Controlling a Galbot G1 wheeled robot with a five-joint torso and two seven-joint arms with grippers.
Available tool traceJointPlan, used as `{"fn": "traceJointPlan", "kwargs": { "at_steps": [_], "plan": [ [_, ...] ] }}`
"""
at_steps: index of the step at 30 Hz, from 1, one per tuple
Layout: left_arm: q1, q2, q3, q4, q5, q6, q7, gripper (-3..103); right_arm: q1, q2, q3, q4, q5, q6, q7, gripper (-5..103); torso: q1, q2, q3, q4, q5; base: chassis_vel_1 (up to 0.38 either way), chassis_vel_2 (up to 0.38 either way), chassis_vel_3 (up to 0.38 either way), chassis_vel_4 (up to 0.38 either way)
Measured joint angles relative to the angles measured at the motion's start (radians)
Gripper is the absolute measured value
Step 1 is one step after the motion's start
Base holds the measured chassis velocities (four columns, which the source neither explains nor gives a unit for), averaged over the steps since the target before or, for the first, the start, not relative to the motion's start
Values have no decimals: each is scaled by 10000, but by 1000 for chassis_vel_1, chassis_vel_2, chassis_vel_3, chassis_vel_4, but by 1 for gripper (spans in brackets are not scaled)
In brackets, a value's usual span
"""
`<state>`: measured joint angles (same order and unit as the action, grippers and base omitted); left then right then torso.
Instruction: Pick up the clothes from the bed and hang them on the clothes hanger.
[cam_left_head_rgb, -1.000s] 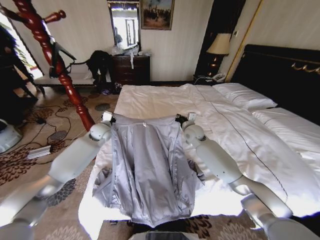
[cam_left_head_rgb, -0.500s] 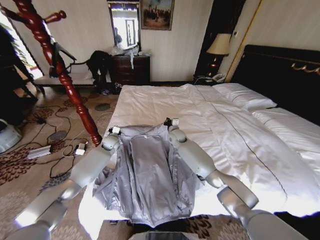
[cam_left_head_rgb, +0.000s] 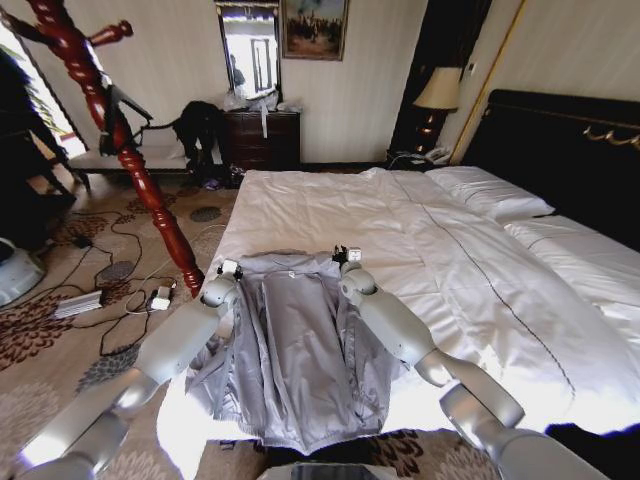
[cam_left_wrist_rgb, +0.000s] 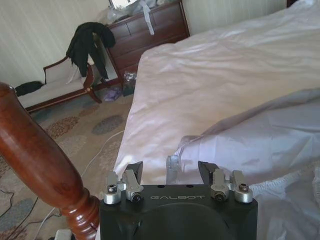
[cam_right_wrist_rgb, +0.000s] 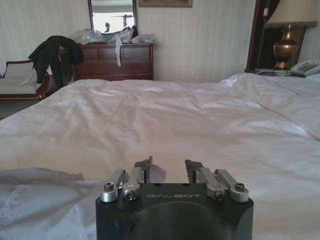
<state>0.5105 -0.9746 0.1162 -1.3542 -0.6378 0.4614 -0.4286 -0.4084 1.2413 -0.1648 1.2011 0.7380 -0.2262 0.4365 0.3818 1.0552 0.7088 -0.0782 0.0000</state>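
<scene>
The light grey jacket (cam_left_head_rgb: 300, 350) lies front up on the foot of the bed (cam_left_head_rgb: 330, 200), its hem hanging over the near edge. My left gripper (cam_left_head_rgb: 228, 268) rests at its left shoulder and my right gripper (cam_left_head_rgb: 345, 255) at its right shoulder. In the left wrist view the left gripper (cam_left_wrist_rgb: 171, 170) stands open, with a raised fold of the jacket (cam_left_wrist_rgb: 270, 135) between the jaws. The right gripper (cam_right_wrist_rgb: 167, 167) shows a narrower gap, with a tab of jacket (cam_right_wrist_rgb: 40, 205) fabric against one finger and white bed (cam_right_wrist_rgb: 165, 110) visible between. A black hanger (cam_left_head_rgb: 130, 108) hangs on the red coat stand (cam_left_head_rgb: 140, 190).
The coat stand (cam_left_wrist_rgb: 40, 160) rises close beside the left arm at the bed's corner. Cables (cam_left_head_rgb: 130, 260) lie on the patterned carpet. A black garment heap (cam_left_head_rgb: 198, 125) drapes a chair by the dark dresser (cam_left_head_rgb: 262, 135). Pillows and the headboard are at far right.
Both grippers have moved inward toward each other along the jacket's top edge. The jacket's shoulders are now bunched narrower. The hem has stayed in place.
</scene>
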Motion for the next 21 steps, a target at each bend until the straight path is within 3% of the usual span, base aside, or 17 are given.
{"fn": "traceJointPlan", "kwargs": {
  "at_steps": [2,3,4,5,6,8,10,12,13,18,20,21],
  "plan": [
    [249,215,-187,-380,-83,-200,-3,74,-45,-11,95,-85,166,-34,110,47,0,0,0,5,-1,0,0,0,0],
    [249,215,-187,-380,-83,-200,-3,74,-45,-11,95,-85,166,-34,110,47,0,0,0,5,-1,0,0,0,0],
    [354,302,-268,-522,-95,-279,-2,74,-63,-18,140,-127,163,-22,160,52,0,0,0,4,-1,0,0,0,0],
    [729,590,-568,-957,-136,-500,20,85,-140,-144,238,-168,114,112,207,58,0,0,0,4,0,0,0,0,0],
    [965,780,-758,-1182,-153,-629,59,85,-188,-253,278,-137,118,203,206,63,0,0,0,4,-1,0,0,0,0],
    [1233,1006,-959,-1415,-167,-765,105,90,-259,-414,339,-54,154,315,190,63,0,-1,0,5,0,0,0,0,0],
    [1791,1392,-1341,-1869,-225,-1028,215,98,-413,-723,559,183,422,507,118,74,-1,1,-1,5,1,0,0,0,0],
    [2565,1700,-1887,-2384,-235,-1275,278,100,-625,-1001,954,526,1037,586,150,85,-1,1,-1,1,-1,0,0,0,0],
    [2565,1700,-1887,-2384,-235,-1275,278,100,-625,-1001,954,526,1037,586,150,85,-1,1,-1,1,-1,0,0,0,0],
    [4893,2117,-3297,-3851,115,-1708,378,100,-1288,-1779,1963,1574,3307,248,486,100,-3,1,-2,2,-1,0,0,0,0],
    [5156,2143,-3498,-4020,247,-1760,408,100,-1389,-1861,2068,1692,3433,215,508,100,-2,0,-2,2,-1,0,0,0,0],
    [5992,2246,-4179,-4623,587,-1894,489,100,-1758,-2166,2330,2060,3378,177,501,100,-2,1,-2,4,0,0,0,0,0]
  ]
}}
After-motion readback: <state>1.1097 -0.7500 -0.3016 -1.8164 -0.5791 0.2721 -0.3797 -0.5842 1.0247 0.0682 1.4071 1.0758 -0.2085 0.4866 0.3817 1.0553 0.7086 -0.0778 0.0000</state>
